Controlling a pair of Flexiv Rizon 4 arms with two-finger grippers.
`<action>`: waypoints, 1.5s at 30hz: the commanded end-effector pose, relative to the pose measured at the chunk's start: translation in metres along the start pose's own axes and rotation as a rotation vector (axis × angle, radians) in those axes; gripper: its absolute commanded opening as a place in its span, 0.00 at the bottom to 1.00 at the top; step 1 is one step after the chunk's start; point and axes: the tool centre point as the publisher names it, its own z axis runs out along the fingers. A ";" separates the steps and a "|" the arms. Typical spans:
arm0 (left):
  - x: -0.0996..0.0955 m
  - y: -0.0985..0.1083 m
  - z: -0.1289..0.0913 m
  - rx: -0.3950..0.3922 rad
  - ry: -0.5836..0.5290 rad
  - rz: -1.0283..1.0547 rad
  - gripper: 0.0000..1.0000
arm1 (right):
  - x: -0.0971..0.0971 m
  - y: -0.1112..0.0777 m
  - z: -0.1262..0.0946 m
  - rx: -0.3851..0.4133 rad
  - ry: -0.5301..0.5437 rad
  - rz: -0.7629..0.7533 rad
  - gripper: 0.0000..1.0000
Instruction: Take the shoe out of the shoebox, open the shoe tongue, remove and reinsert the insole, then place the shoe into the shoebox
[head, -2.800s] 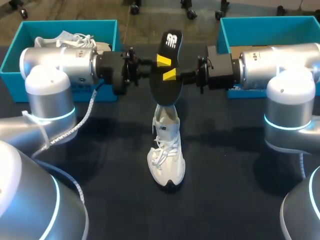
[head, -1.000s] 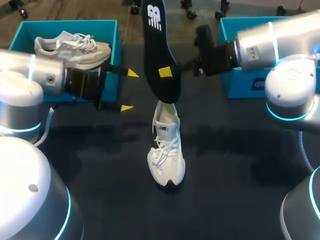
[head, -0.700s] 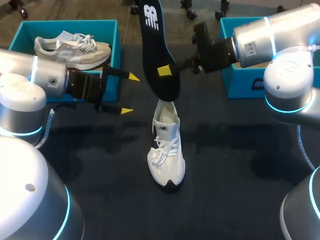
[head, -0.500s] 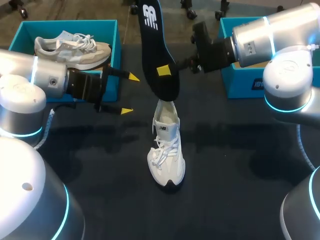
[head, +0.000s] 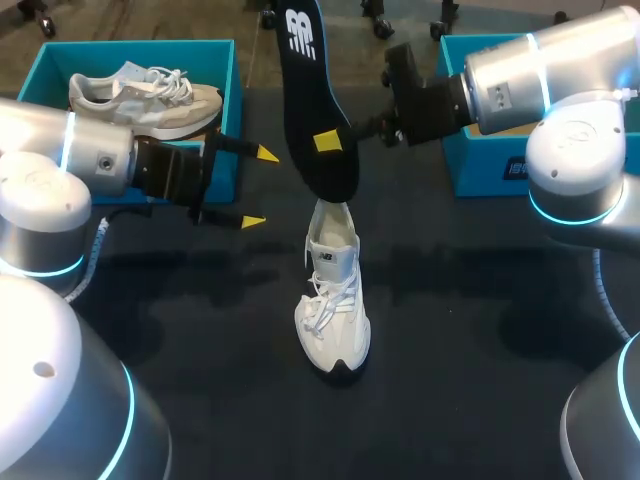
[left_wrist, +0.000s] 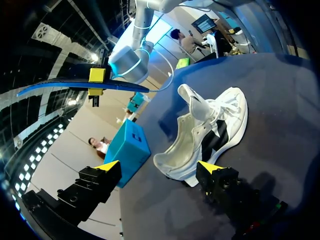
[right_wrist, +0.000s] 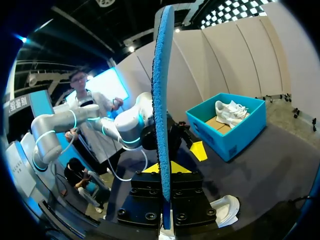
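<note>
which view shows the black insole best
The head view: the insole shows its broad black face, held by the right gripper above the white shoe. The left wrist view shows it side-on as a thin strip; the right wrist view shows only its blue edge, rising from that gripper.

The insole (head: 312, 95) hangs above the shoe (head: 333, 310), with left shoebox (head: 140, 45) and right shoebox (head: 530, 40) behind
</note>
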 end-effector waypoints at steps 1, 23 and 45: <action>0.001 0.001 0.001 0.012 0.014 -0.014 1.00 | 0.000 0.000 0.001 -0.001 -0.001 0.000 0.00; 0.039 0.018 0.002 -0.104 0.231 -0.402 1.00 | -0.047 -0.044 0.008 -0.101 0.072 -0.121 0.00; 0.067 0.040 0.038 -0.126 0.323 -0.513 1.00 | -0.066 -0.057 0.021 -0.137 0.069 -0.126 0.00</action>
